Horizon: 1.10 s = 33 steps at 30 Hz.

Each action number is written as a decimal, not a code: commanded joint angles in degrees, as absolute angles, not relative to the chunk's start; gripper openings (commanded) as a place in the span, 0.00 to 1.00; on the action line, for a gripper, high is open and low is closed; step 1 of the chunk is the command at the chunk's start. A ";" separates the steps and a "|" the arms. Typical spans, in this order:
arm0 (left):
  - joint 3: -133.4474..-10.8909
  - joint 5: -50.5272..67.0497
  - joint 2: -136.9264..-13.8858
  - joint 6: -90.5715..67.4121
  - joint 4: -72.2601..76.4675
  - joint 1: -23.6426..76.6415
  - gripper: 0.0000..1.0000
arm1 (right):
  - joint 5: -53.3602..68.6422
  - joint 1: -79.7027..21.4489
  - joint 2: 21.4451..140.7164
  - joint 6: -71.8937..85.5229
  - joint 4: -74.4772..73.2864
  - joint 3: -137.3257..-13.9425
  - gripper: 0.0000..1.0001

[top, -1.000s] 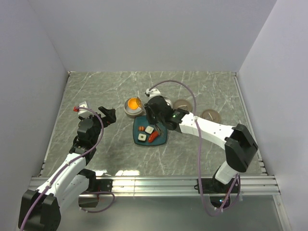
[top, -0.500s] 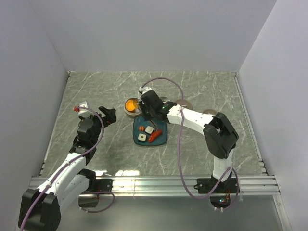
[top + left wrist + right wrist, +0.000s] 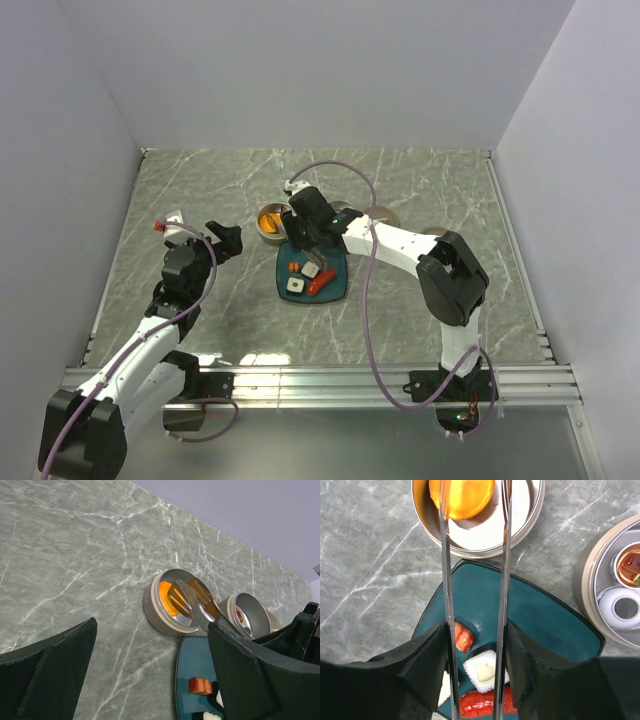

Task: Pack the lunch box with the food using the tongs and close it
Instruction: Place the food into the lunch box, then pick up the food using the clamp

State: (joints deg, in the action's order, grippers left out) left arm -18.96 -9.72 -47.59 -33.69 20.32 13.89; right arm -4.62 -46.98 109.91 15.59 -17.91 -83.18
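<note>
Seen from overhead, the grey marble worktop (image 3: 200,190) is walled on three sides, with the broadest bare stretch on its left half, between the left arm and the dark teal plate (image 3: 337,287) near the middle. That view alone takes in both arms: the left end effector (image 3: 227,240) hangs over bare stone well apart from the food, and its wrist camera shows its fingers spread wide with nothing between them. The right end effector (image 3: 303,235) reaches across the plate. Its wrist camera shows the grip: the two thin silvery arms of the tongs (image 3: 504,570) run out between the black fingers, each against a finger's inner face, so it is closed on them while they stand apart and roughly parallel. Their tips lie over the lunch box tin (image 3: 532,515), a round metal bowl just beside the plate's far edge, and the left wrist view shows those tips are slotted and flat. The orange piece (image 3: 465,495) lies inside that tin, under the tips. A second tin (image 3: 600,580) to the right, close by the plate's edge, holds a small cup of red (image 3: 632,565) and a white ring (image 3: 622,607). On the plate lie a white block (image 3: 482,670), a red elongated piece (image 3: 480,702) and a small orange-red chunk (image 3: 463,636), close together.
</note>
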 commanded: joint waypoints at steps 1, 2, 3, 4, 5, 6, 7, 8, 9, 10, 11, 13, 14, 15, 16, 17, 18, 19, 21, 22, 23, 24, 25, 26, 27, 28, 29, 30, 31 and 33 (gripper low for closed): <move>-19.16 -8.53 -47.72 -33.84 23.12 13.62 0.99 | -4.48 -46.67 108.37 14.94 -16.52 -85.08 0.55; -19.25 -8.53 -47.81 -33.84 23.12 13.62 0.99 | -4.57 -46.67 108.20 14.94 -16.44 -84.99 0.56; -19.25 -8.53 -47.90 -33.84 23.12 13.62 0.99 | -4.74 -46.67 108.11 14.94 -16.52 -84.99 0.56; -19.25 -8.53 -47.90 -33.84 23.20 13.62 1.00 | -4.75 -46.67 108.02 14.94 -16.44 -84.99 0.56; -19.25 -8.53 -47.90 -33.84 23.29 13.62 0.99 | -4.92 -46.67 107.76 14.94 -16.35 -84.90 0.56; -19.25 -8.53 -47.90 -33.84 23.20 13.62 0.99 | -4.92 -46.67 107.49 14.94 -16.00 -84.73 0.56; -19.25 -8.53 -47.90 -33.84 23.20 13.62 0.99 | -4.92 -46.67 107.06 14.94 -15.91 -84.38 0.56; -19.25 -8.53 -47.90 -33.84 23.20 13.62 0.99 | -5.27 -46.67 106.79 14.94 -15.82 -84.29 0.56; -19.25 -8.53 -47.90 -33.84 23.20 13.62 0.99 | -5.45 -46.67 106.35 14.94 -15.65 -84.03 0.56; -19.25 -8.53 -47.99 -33.92 23.20 13.62 0.99 | -5.71 -46.67 105.30 15.03 -15.38 -83.50 0.56; -19.25 -8.53 -47.99 -33.93 23.29 13.62 0.99 | -6.23 -46.67 104.60 15.12 -15.21 -83.06 0.56; -19.34 -8.53 -48.08 -33.84 23.29 13.62 0.99 | -6.85 -46.84 101.97 15.03 -14.42 -82.18 0.55; -19.34 -8.44 -48.16 -33.84 23.29 13.62 1.00 | -7.12 -46.76 100.91 15.03 -14.15 -80.96 0.55; -19.34 -8.44 -48.16 -33.84 23.29 13.71 1.00 | -7.99 -46.84 99.77 15.03 -13.89 -80.34 0.55; -19.34 -8.52 -48.25 -33.84 23.29 13.62 1.00 | -8.35 -46.85 97.32 15.03 -13.45 -78.77 0.55; -19.34 -8.53 -48.16 -33.84 23.29 13.62 0.99 | -8.78 -47.02 95.99 15.03 -13.01 -77.79 0.55; -19.34 -8.53 -48.16 -33.84 23.29 13.62 0.99 | -9.40 -47.20 94.67 15.12 -12.66 -76.83 0.55; -19.34 -8.61 -48.16 -33.84 23.20 13.62 0.99 | -10.10 -47.37 92.22 15.20 -12.57 -75.08 0.55; -19.25 -8.53 -48.16 -33.84 23.29 13.62 1.00 | -10.98 -48.07 89.75 15.90 -12.48 -72.96 0.55; -19.34 -8.53 -48.16 -33.75 23.29 13.62 0.99 | -12.55 -48.51 87.30 16.17 -12.48 -70.60 0.55; -19.34 -8.53 -48.16 -33.84 23.20 13.62 0.99 | -13.18 -48.86 86.06 17.13 -12.31 -69.18 0.55; -19.34 -8.44 -48.16 -33.75 23.12 13.71 0.99 | -13.97 -50.00 84.74 17.75 -12.22 -67.69 0.55; -19.34 -8.44 -48.16 -33.75 23.20 13.62 0.99 | -14.84 -50.71 82.12 18.54 -12.13 -66.11 0.55; -19.42 -8.26 -48.25 -33.84 23.20 13.62 0.99 | -16.42 -51.32 80.78 20.20 -12.13 -62.87 0.55; -19.42 -8.17 -48.25 -33.75 23.20 13.62 1.00 | -16.78 -52.02 79.55 21.17 -12.13 -61.19 0.55; -19.42 -8.17 -48.16 -33.75 23.12 13.62 1.00 | -18.01 -53.34 77.02 22.14 -12.39 -58.13 0.55; -19.42 -8.00 -48.16 -33.75 23.12 13.62 0.99 | -19.06 -54.31 75.77 24.24 -12.91 -56.62 0.55; -19.42 -7.91 -48.16 -33.75 23.03 13.62 0.99 | -20.20 -55.10 74.46 25.48 -14.57 -55.21 0.55; -19.42 -7.91 -48.08 -33.75 23.03 13.62 0.99 | -21.35 -56.76 72.01 26.71 -15.55 -52.67 0.55; -19.34 -7.47 -47.99 -33.84 23.12 13.71 0.99 | -23.37 -58.18 69.27 30.22 -17.22 -50.20 0.55</move>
State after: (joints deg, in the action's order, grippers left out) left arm -18.96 -8.91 -47.90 -33.69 20.51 13.89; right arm -17.89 -56.16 73.95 24.12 -15.14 -52.66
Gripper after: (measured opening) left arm 0.995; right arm 0.554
